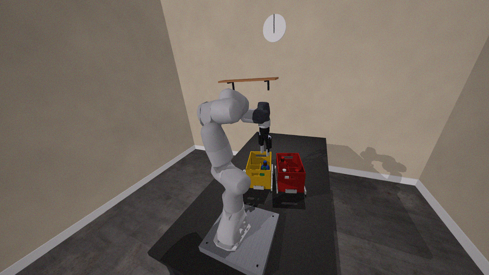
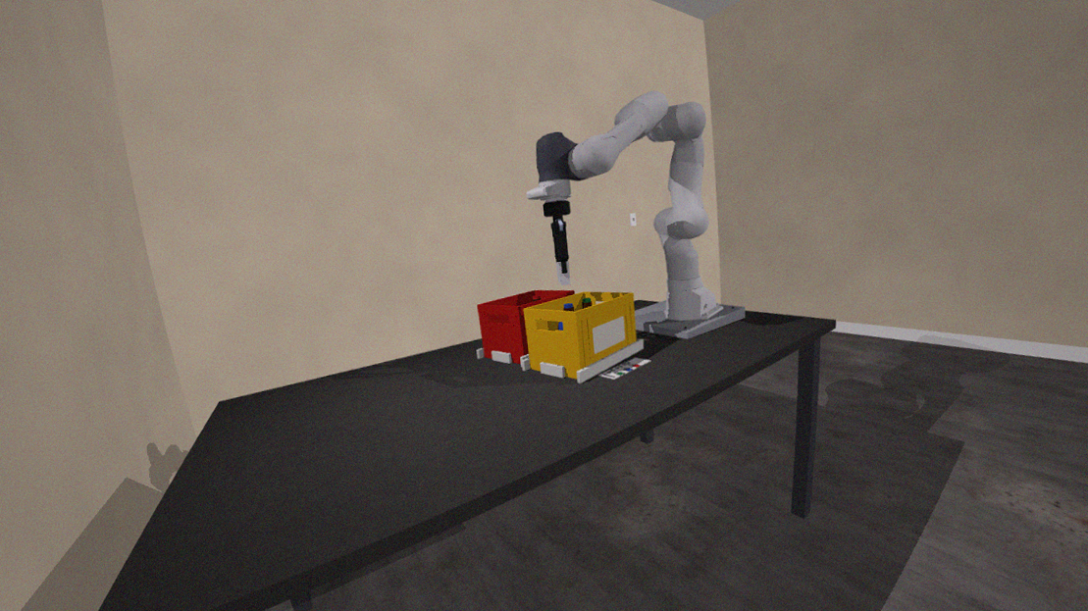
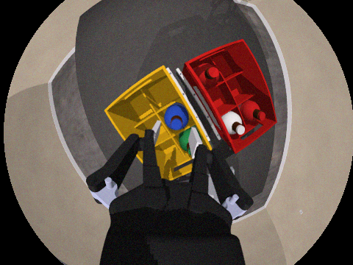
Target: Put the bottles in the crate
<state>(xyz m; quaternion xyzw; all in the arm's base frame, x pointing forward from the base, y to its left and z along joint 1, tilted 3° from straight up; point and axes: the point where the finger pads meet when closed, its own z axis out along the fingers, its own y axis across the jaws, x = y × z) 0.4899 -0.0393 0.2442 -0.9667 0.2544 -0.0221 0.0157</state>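
Note:
The yellow crate (image 1: pixel 256 180) (image 2: pixel 560 339) (image 3: pixel 119 114) holds a blue bottle (image 1: pixel 265 165) (image 3: pixel 176 116) and a green bottle (image 1: pixel 262 174) (image 3: pixel 184 143), both upright. The red crate (image 1: pixel 290 181) (image 2: pixel 501 320) (image 3: pixel 261 85) beside it holds two red bottles (image 3: pixel 212 73) (image 3: pixel 255 113) and a white bottle (image 1: pixel 284 170) (image 3: pixel 232 123). The pick list (image 2: pixel 626 369) lies on the table by the yellow crate, too small to read. My gripper (image 1: pixel 265 150) (image 2: pixel 563 277) (image 3: pixel 175 130) hangs above the yellow crate, over the blue and green bottles, fingers partly apart with nothing between them.
The robot base (image 1: pixel 242 242) (image 2: pixel 690 318) stands on the black table (image 1: pixel 307 222) (image 2: pixel 384 441) close behind the crates. A wooden shelf (image 1: pixel 247 79) and a round clock (image 1: pixel 274 27) hang on the back wall, well above.

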